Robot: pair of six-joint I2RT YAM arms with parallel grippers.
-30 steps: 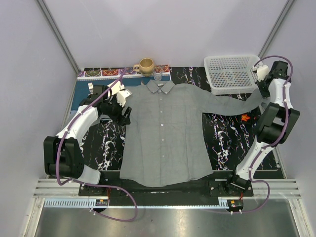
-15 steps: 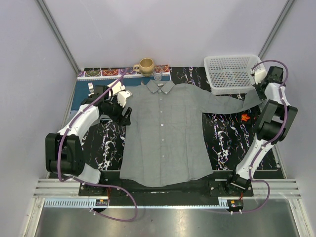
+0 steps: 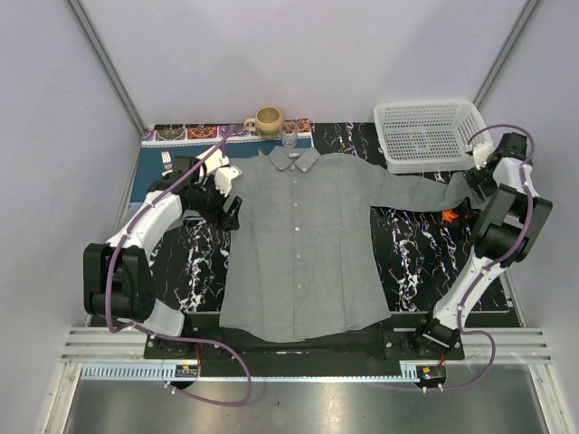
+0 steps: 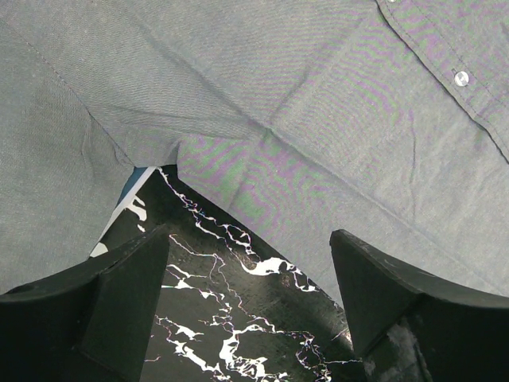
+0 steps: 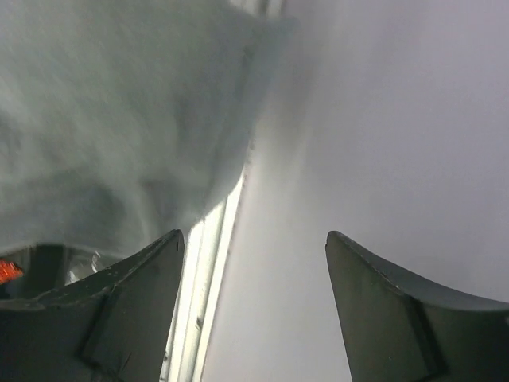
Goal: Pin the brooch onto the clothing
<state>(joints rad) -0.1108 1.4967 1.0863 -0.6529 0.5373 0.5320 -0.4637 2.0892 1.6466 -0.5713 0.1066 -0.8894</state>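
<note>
The clothing, a grey button-up shirt, lies flat on the black marbled table, and its right sleeve stretches toward the right arm. The brooch, tiny and orange-red, lies on the table just below that sleeve; the brooch also shows at the left edge of the right wrist view. My right gripper hovers by the sleeve's end, open, and nothing is between the fingers of the right gripper. My left gripper is open over bare table by the shirt's left armpit, and the left gripper holds nothing.
A white basket stands at the back right, close to the right arm. A mug and a small glass stand behind the collar. A blue placemat with a fork lies at the back left.
My right gripper has opened and let go of the sleeve end it held up near the basket. The arm has moved nearer and lower, and the sleeve has dropped. The left arm has barely moved.
</note>
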